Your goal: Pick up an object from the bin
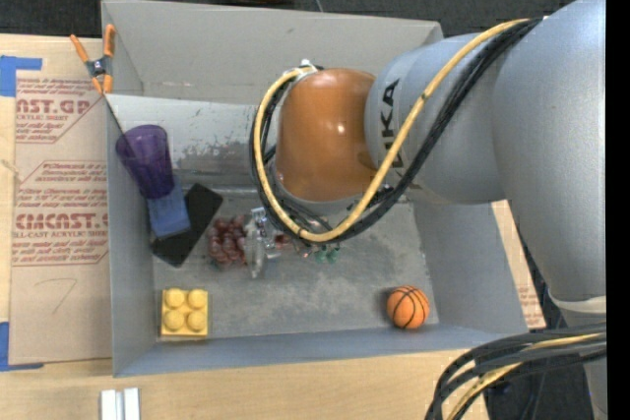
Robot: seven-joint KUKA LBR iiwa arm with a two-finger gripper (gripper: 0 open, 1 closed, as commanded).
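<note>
Your gripper (pixel 261 246), bare metal under a glossy orange wrist cover (pixel 325 138), sits low over the scuffed grey bin (pixel 295 39) floor; you cannot tell how wide it stands. Just left of it lies a dark red knobbly thing (pixel 226 243). Further left, a flat black slab (pixel 202 210), a blue block (pixel 169 213), a purple cup (pixel 146 157). Front-left, a studded yellow brick (pixel 185 312); front-right, a small orange basketball (pixel 408 307). The grey arm (pixel 472 113) reads "KA"

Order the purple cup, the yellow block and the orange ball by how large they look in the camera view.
1. purple cup
2. yellow block
3. orange ball, nearly the block's size, so this rank is unsure.
</note>
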